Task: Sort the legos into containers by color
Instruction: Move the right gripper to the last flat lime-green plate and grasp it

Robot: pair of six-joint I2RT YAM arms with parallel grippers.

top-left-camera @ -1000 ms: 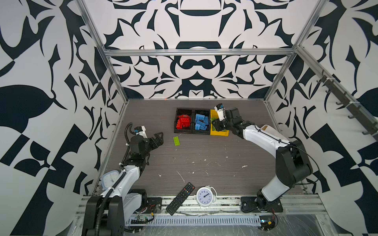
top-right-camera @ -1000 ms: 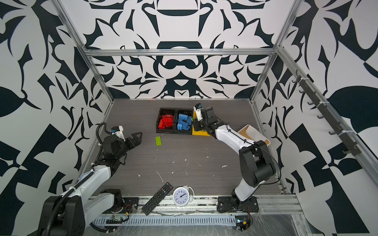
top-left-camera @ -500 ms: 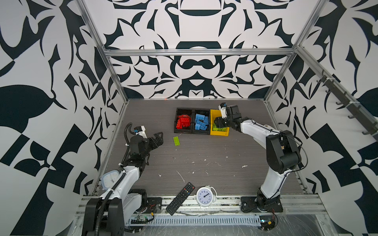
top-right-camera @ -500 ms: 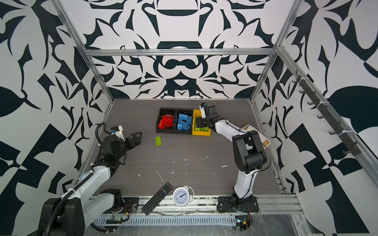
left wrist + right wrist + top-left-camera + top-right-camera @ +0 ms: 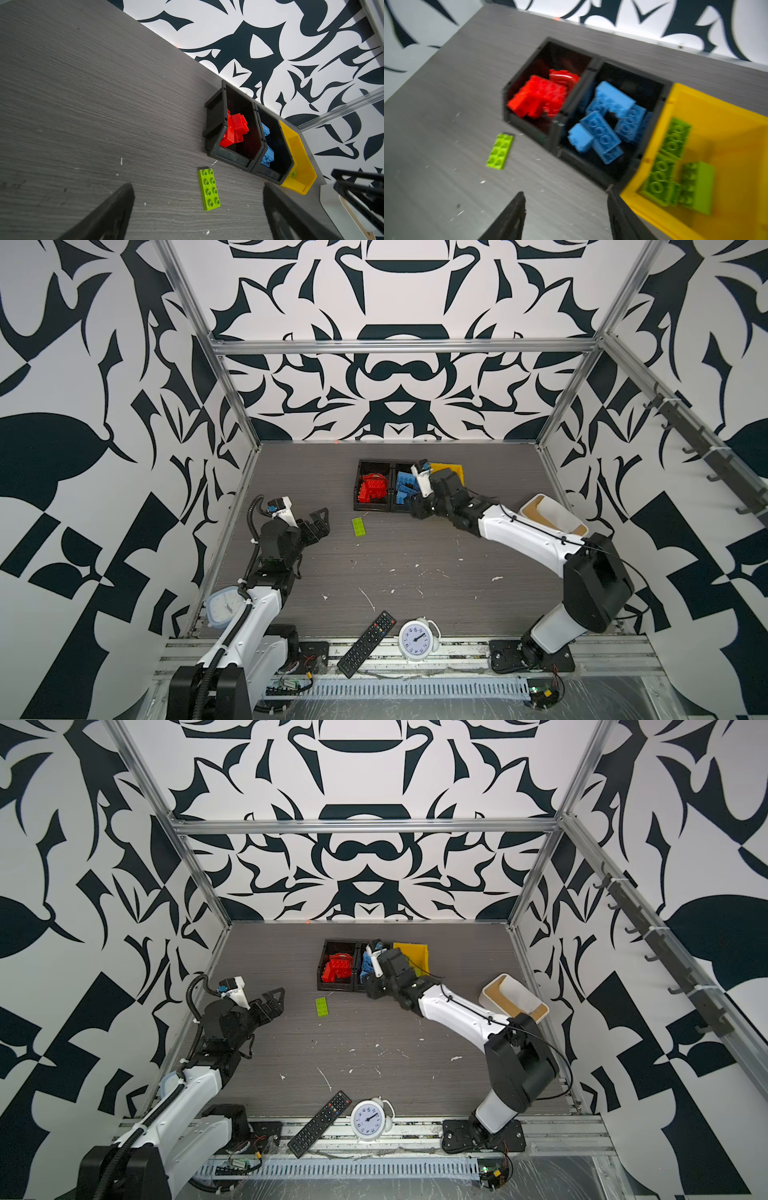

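Lego plate (image 5: 358, 526), lime, lies loose near left claw (image 5: 325, 521), jaws spread

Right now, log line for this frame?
left gripper open, empty | right gripper open, empty, near yellow bin | one green lego loose on table

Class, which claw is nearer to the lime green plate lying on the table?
Left. The left claw sits open just left of the lime green plate, aimed at it. The right claw hangs farther off, by the black bins' near edge.
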